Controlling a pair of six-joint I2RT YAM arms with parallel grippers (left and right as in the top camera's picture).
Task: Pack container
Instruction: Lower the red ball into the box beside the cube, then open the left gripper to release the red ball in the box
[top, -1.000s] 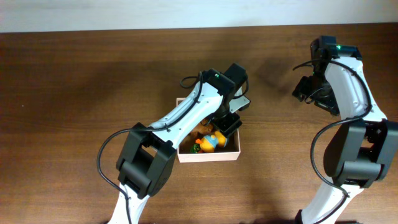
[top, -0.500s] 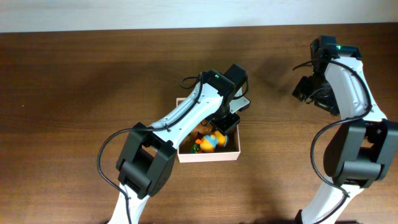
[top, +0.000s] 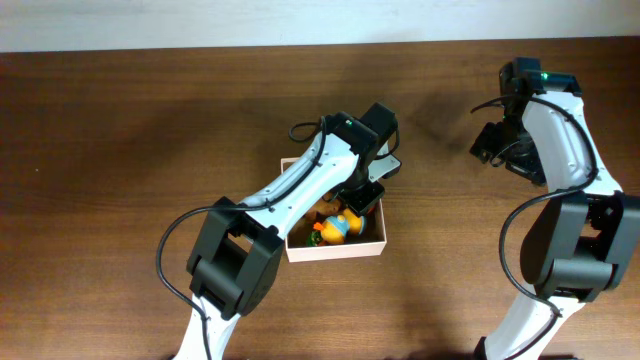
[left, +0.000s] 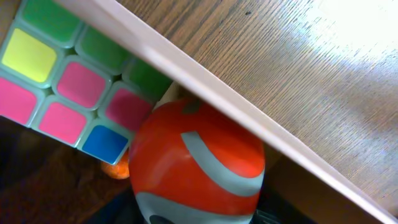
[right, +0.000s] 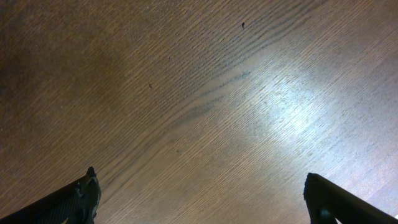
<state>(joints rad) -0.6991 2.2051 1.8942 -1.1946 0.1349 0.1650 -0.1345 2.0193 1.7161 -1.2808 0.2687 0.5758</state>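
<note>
The left claw (top: 364, 192) sits low inside the container (top: 335, 250), at its upper right corner in the overhead view. Its fingers show only as dark blurs in its own camera, so it cannot be told whether they are clamped or merely close. A red ball with grey stripes (left: 199, 165) fills the lower middle of that view, right in front of the claw.

Compared with the overhead view a second ago, the claw's dark head looks drawn in narrower and sits in the same place. The arm's pose is otherwise the same. That suggests the jaws are coming in around the ball, though a grip is not confirmed.

The ball lies inside the white wall (left: 211, 106), which crosses the wrist view from upper left to lower right. So this piece appears already packed or nearly so. A puzzle cube (left: 68, 87) with pink, green, yellow and blue tiles lies just beside the ball at the upper left. A yellow and blue toy (top: 340, 228) rests near the middle of the box.

The right claw (right: 199, 202) hangs wide apart and holding nothing at the upper right of the overhead frame, well apart from the box.

The table (top: 120, 150) is dark brown wood with a clear grain and a bright glare patch under the right claw. A pale strip (top: 200, 20) runs along the top edge of the overhead frame. Nothing more of the room shows.
</note>
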